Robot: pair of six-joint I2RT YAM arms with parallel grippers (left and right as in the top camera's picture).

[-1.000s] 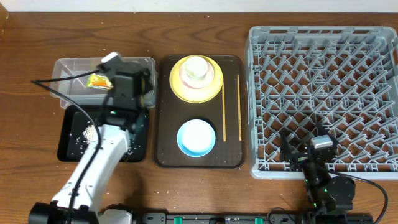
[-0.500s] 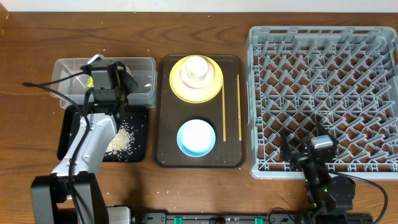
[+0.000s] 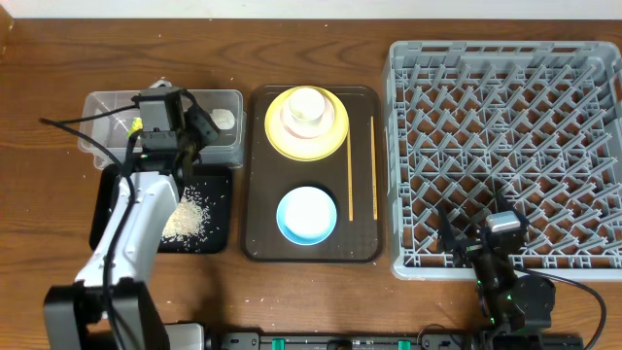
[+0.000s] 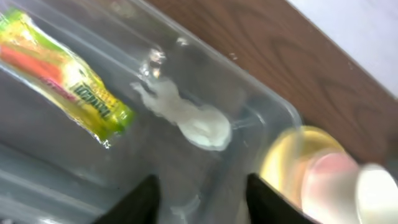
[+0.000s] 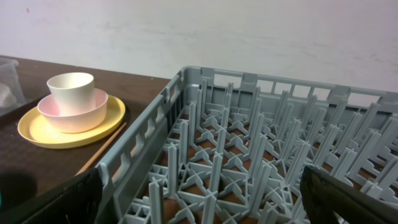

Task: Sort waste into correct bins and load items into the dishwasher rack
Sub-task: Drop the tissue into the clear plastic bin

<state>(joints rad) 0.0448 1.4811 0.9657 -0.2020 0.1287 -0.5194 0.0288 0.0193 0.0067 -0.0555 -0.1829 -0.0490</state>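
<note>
My left gripper [image 3: 194, 128] hangs open over the clear tub [image 3: 102, 105], its dark fingers [image 4: 146, 199] apart with nothing between them. In the tub lie the yellow-green-orange snack wrapper [image 4: 65, 74] and the crumpled white tissue [image 4: 193, 121], which also shows as the tissue [image 3: 223, 119] at the tub's right end. Loose rice [image 3: 185, 216] is heaped in the black tray [image 3: 107, 233]. The white cup [image 3: 306, 105] sits in the pink bowl [image 5: 73, 112] on the yellow plate [image 3: 277, 136]. The blue bowl [image 3: 307, 215] and chopsticks [image 3: 373, 165] lie nearby. My right gripper [image 5: 205, 199] stands open over the grey rack [image 3: 505, 68].
The plate, bowls and chopsticks rest on a dark brown serving tray [image 3: 260, 243] between the bins and the rack. A black cable [image 3: 68, 131] loops left of the tub. A few rice grains lie scattered in the black tray.
My left gripper has opened over the clear tub; the tissue now lies bare at the tub's right end. The right arm has not moved.
</note>
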